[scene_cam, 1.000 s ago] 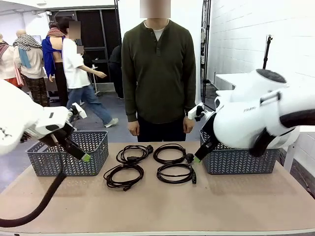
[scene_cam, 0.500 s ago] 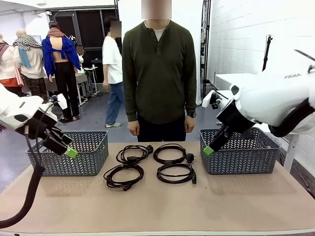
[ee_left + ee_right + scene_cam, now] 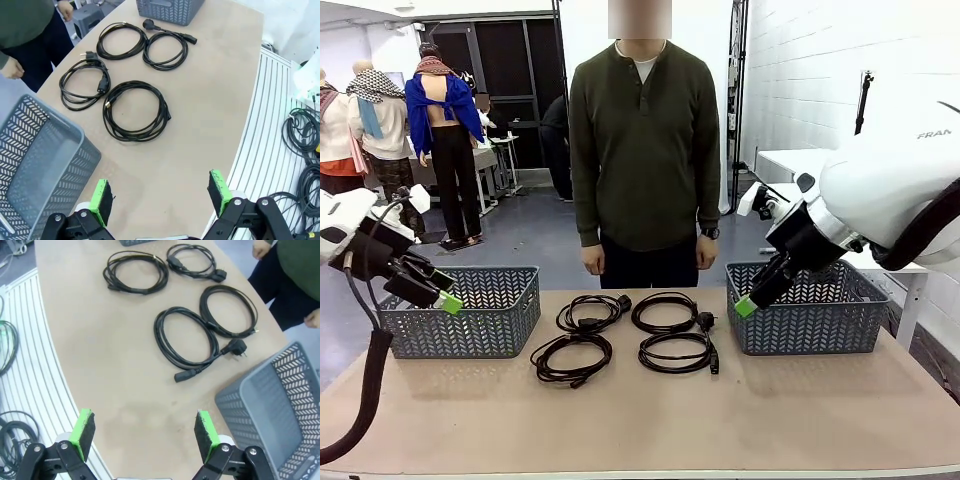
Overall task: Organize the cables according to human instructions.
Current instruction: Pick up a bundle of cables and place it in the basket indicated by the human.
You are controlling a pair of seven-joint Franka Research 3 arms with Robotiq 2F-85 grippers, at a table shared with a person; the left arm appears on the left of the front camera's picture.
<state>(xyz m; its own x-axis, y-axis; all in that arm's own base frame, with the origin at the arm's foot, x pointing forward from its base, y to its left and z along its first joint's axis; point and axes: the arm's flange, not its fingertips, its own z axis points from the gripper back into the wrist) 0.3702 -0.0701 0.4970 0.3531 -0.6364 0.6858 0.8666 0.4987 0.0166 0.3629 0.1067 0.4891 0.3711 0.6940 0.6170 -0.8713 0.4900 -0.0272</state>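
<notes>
Several cables lie as thin black coils in the middle of the table, among them a back left one point(image 3: 590, 313), a back right one point(image 3: 665, 312) and a front right one point(image 3: 677, 352). My left gripper point(image 3: 445, 300) hangs open in front of the left basket, well left of the coils. My right gripper point(image 3: 748, 305) hangs open by the right basket's near left corner. In the left wrist view the open gripper point(image 3: 160, 192) looks down on bare table. The right wrist view has the open gripper point(image 3: 144, 430) above bare table near a coil point(image 3: 186, 337). Nothing is held.
A grey mesh basket point(image 3: 460, 335) stands at the table's left and another point(image 3: 810, 335) at its right. A person in a dark green top point(image 3: 642, 140) stands at the far edge with both hands hanging down. Spare cables point(image 3: 302, 135) lie on a white slatted surface beside the table.
My left gripper has drawn back up and to the left, away from the coils. My right arm has risen and pulled right toward its basket. The cables have not moved.
</notes>
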